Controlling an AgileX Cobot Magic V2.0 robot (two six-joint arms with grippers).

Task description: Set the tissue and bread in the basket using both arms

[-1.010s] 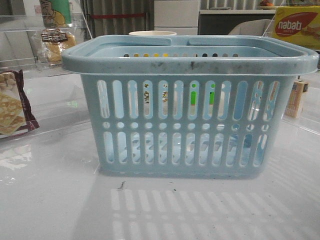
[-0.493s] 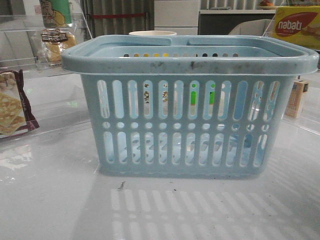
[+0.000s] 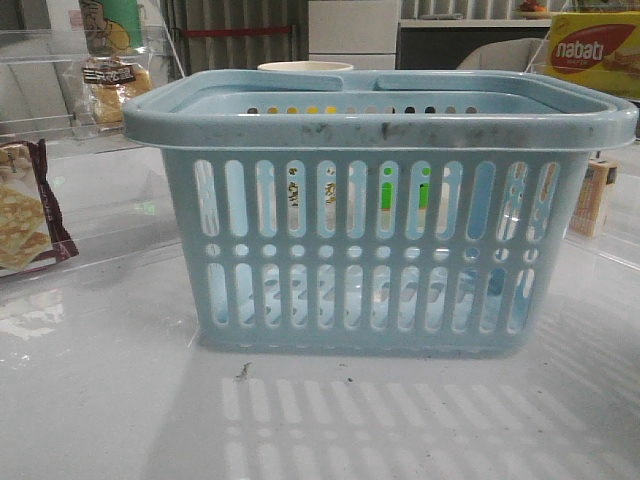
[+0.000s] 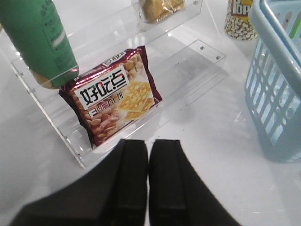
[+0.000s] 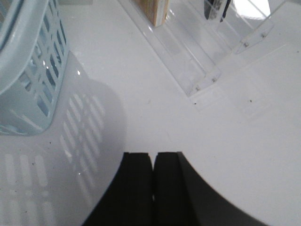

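The light-blue basket [image 3: 370,240] stands in the middle of the table and looks empty; it also shows in the left wrist view [image 4: 277,84] and the right wrist view [image 5: 28,66]. The bread [image 3: 112,88], in clear wrap with a dark label, sits on a clear shelf at the far left, and shows in the left wrist view [image 4: 160,8]. My left gripper [image 4: 148,143] is shut and empty over bare table, before the clear rack. My right gripper [image 5: 153,155] is shut and empty, right of the basket. A black item [image 5: 216,9] on the right rack is cut off; I cannot tell if it is the tissue.
A maroon-edged cracker packet [image 4: 113,94] leans in the left clear rack [image 4: 70,136] beside a green bottle [image 4: 40,42]. A printed can [image 4: 240,21] stands behind the basket. A clear rack [image 5: 197,56] with a tan box [image 5: 155,9] is at the right. A yellow nabati box [image 3: 595,50] sits far right.
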